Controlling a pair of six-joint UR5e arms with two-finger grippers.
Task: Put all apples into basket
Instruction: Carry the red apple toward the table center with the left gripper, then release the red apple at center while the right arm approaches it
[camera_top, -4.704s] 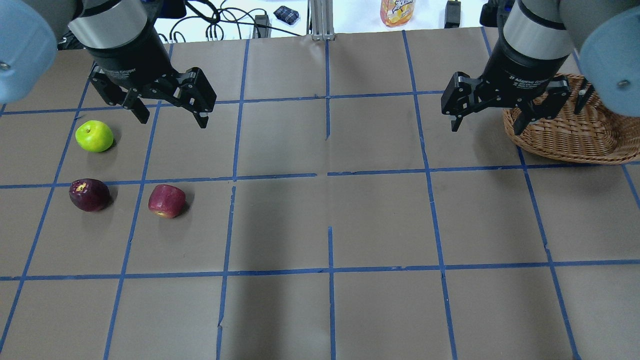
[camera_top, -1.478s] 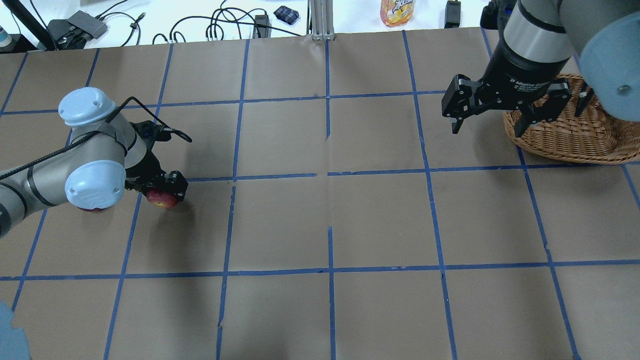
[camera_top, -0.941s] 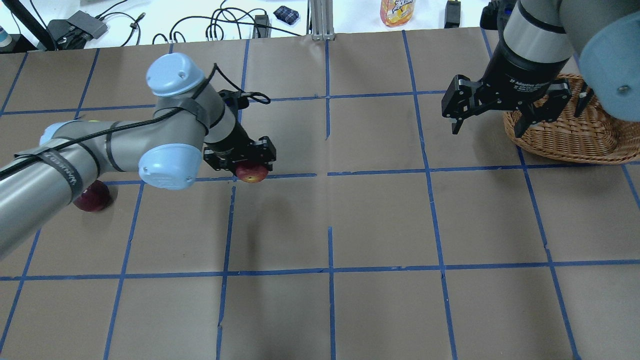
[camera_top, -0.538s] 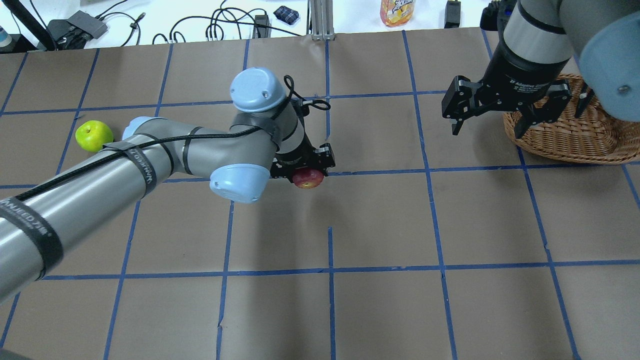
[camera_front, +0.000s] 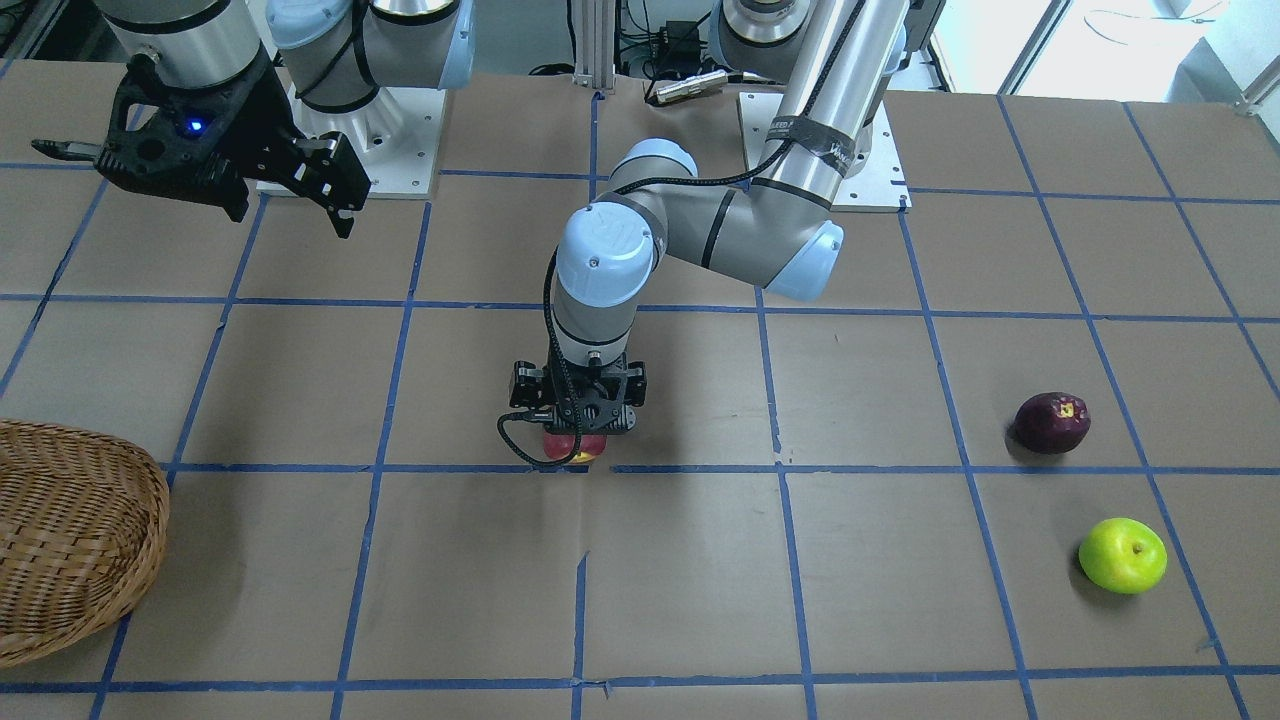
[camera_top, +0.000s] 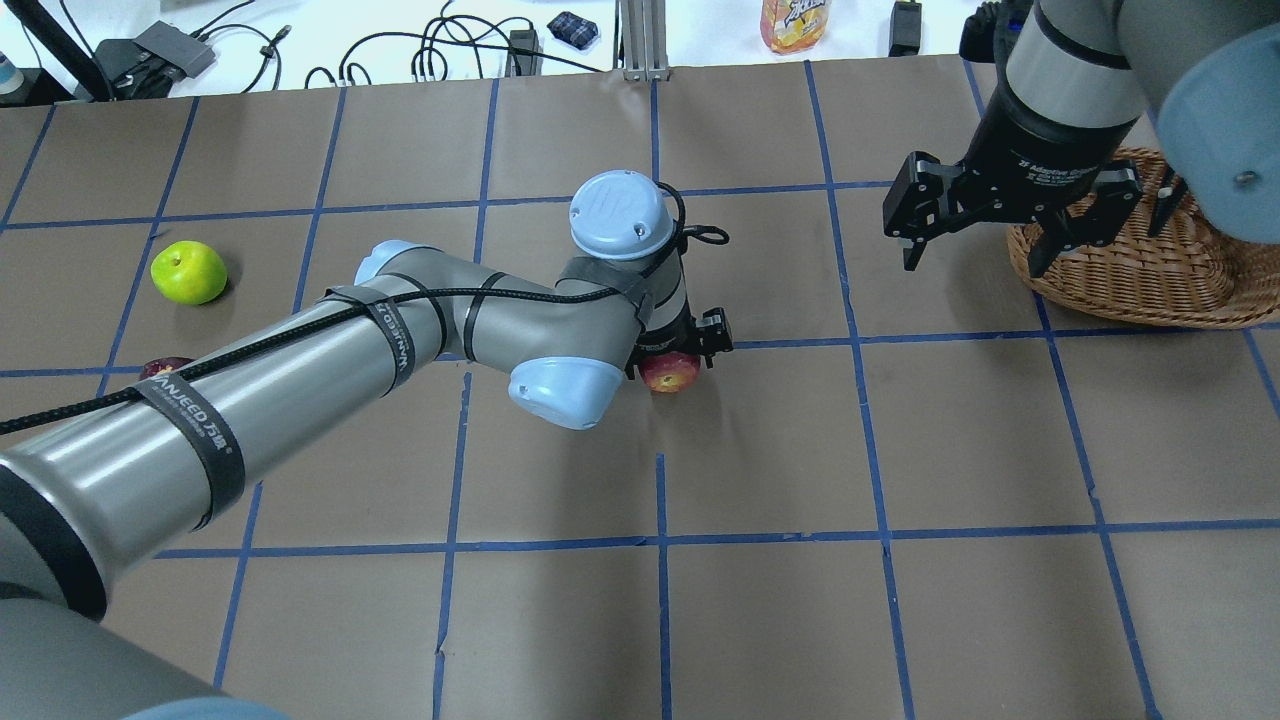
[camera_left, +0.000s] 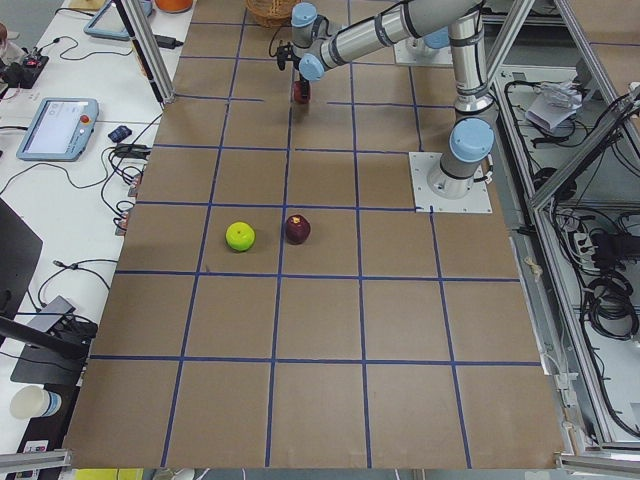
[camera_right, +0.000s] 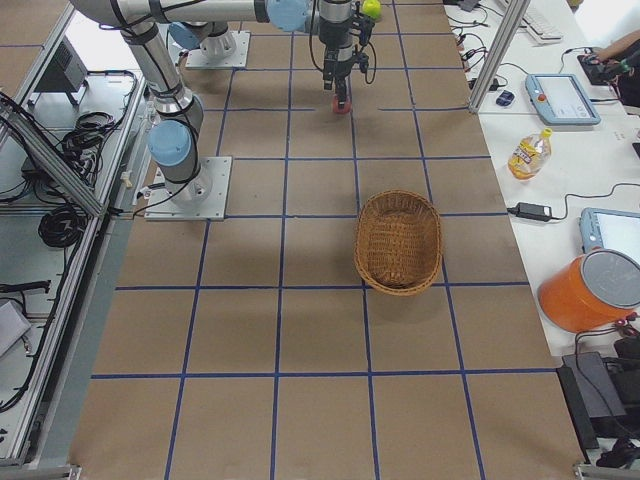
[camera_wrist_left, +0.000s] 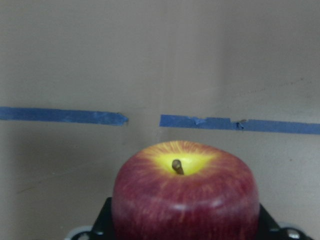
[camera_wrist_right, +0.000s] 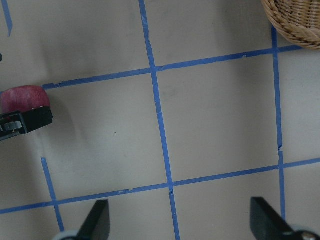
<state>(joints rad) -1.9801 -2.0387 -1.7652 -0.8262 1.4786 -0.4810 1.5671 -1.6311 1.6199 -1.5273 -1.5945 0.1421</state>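
Observation:
My left gripper (camera_top: 678, 358) is open over the red apple (camera_top: 670, 374), which rests on the table's middle; the apple's yellow stem patch fills the left wrist view (camera_wrist_left: 185, 195). The lime green apple (camera_top: 188, 272) and the dark purple apple (camera_front: 1051, 422) lie at the table's left side; my left arm hides most of the purple one in the overhead view. The wicker basket (camera_top: 1130, 270) stands at the far right. My right gripper (camera_top: 972, 260) hangs open and empty just left of the basket.
A juice bottle (camera_top: 795, 22), cables and small devices lie on the white bench beyond the table's far edge. An orange bucket (camera_right: 590, 290) and tablets stand on that bench. Blue tape lines grid the brown table.
My left gripper has closed on the red apple at the left and carried it right to the table's middle. The right arm, basket and other two apples have not moved.

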